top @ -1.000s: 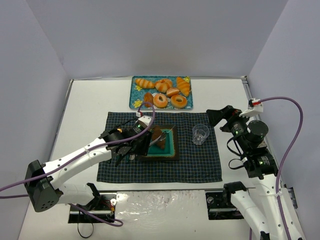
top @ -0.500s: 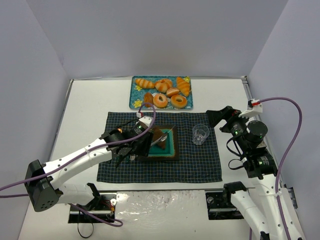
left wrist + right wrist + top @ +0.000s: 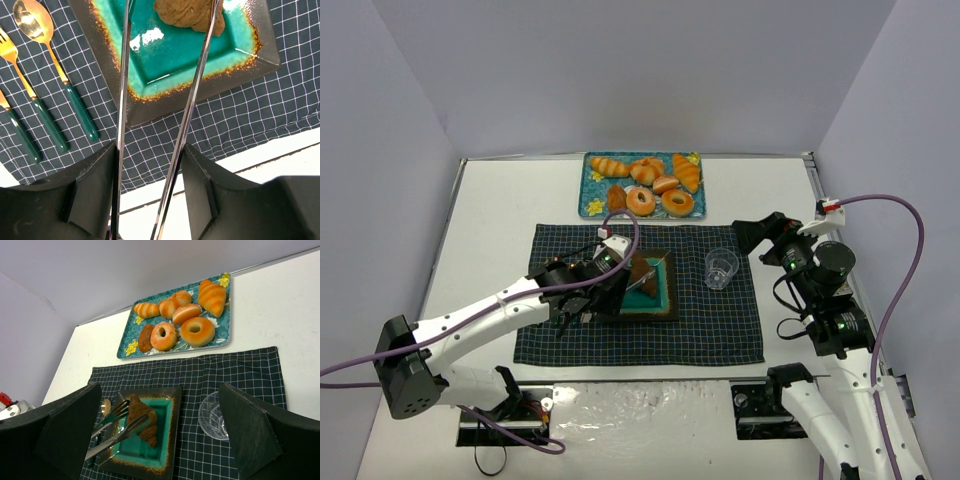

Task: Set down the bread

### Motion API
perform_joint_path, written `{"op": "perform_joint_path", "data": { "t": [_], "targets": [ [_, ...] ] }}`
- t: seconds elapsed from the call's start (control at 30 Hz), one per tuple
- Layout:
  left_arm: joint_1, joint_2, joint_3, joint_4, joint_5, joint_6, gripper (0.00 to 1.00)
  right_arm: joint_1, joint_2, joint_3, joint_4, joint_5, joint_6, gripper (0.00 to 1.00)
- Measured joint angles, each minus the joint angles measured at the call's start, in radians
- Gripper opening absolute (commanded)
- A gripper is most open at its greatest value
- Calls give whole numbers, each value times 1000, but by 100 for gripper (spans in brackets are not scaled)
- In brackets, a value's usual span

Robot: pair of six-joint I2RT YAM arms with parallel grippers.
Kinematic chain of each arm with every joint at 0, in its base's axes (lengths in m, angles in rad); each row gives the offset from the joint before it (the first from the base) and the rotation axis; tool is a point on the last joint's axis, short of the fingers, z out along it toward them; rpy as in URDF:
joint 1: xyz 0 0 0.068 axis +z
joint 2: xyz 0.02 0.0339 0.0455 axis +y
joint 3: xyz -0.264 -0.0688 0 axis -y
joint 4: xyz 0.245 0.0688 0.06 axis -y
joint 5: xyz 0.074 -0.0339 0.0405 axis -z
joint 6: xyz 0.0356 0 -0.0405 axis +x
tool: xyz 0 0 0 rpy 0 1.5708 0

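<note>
Left end effector was clamped on metal tongs, whose slack blades straddled the bread, which lay on the teal plate at 12 o'clock. Withdrawing crookedly could snag the bread and drag it off. Right end effector gaped wide, empty.

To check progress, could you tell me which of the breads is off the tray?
The dark chocolate-brown bread, lying on the teal plate between the tongs; the other breads all sit on the floral tray.

Pastry tray beyond checked cloth bearing glass and gold cutlery.
</note>
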State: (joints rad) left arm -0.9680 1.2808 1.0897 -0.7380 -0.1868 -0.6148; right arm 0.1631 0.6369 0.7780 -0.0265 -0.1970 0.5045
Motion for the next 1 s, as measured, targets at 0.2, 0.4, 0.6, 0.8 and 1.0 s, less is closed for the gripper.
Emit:
{"op": "perform_joint_path", "data": {
  "t": [0.2, 0.4, 0.6, 0.8, 1.0],
  "targets": [
    [-22, -1, 11, -17, -44, -7, 46, 0, 1, 0, 0, 0, 0, 100],
    [-26, -13, 57, -38, -56, -13, 47, 0, 0, 0, 0, 0, 0, 100],
    [-26, -38, 119, -46, -64, -14, 48, 0, -2, 0, 0, 0, 0, 100],
    [-17, -40, 183, -82, -109, -12, 50, 0, -4, 0, 0, 0, 2, 100],
    [107, 4, 302, -89, -120, 34, 50, 0, -4, 0, 0, -1, 2, 100]
  ]
}}
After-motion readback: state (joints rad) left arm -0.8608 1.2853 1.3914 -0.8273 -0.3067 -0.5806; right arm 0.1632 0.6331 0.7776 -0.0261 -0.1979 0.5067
